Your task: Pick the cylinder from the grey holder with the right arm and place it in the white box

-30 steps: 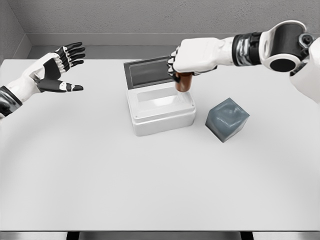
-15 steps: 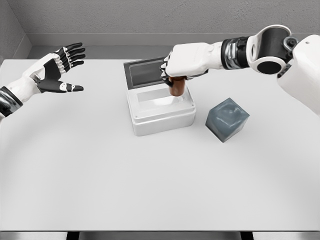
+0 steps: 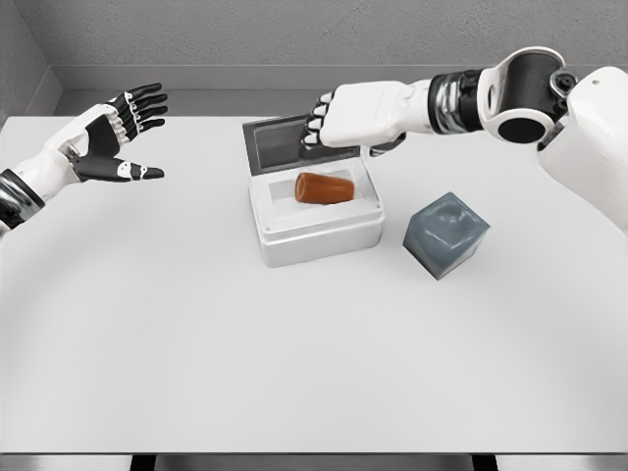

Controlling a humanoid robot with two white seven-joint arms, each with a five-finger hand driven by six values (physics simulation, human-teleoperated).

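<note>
Now the brown cylinder (image 3: 324, 188) lies on its side inside the white box (image 3: 316, 234), mid-table toward the far edge. It looks rigid, light and smooth, best gripped across its middle. The right hand (image 3: 345, 116) hovers above, fingers loose and empty; the left hand (image 3: 110, 132) hangs spread near the far left corner.

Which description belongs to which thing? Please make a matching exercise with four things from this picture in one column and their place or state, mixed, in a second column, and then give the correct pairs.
Things:
1. cylinder
2. grey holder
3. left hand
4. right hand

Descriptions:
A. open, above the back of the white box, holding nothing
B. lying on its side inside the white box
C. standing on the table to the right of the white box
D. open, over the far left of the table

Pairs: 1-B, 2-C, 3-D, 4-A
</note>
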